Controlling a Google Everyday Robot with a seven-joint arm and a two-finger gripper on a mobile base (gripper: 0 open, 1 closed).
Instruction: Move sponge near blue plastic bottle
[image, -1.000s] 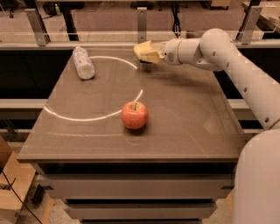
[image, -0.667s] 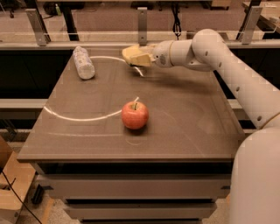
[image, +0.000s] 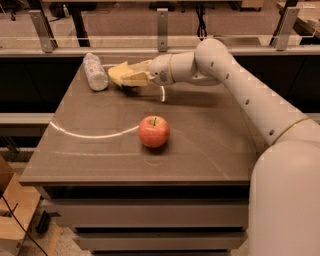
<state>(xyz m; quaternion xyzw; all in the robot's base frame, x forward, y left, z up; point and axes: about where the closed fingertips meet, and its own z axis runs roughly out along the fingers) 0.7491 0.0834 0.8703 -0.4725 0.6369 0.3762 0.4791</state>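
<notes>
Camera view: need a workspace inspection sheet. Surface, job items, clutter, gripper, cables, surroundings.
Surface: table, brown top.
Job's things: sponge in the gripper, close beside the blue plastic bottle, which lies at the back left.
Clutter: apple, upright, centre front.
Grippers: gripper over the back left, letting go of the sponge.
Cables: floor cable at lower left; hanging cable behind the rail.
Surroundings: rail with metal posts behind the table.

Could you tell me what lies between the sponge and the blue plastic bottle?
Only a strip of bare table, in the camera view; the hand is letting go of the sponge beside the blue plastic bottle.
</notes>
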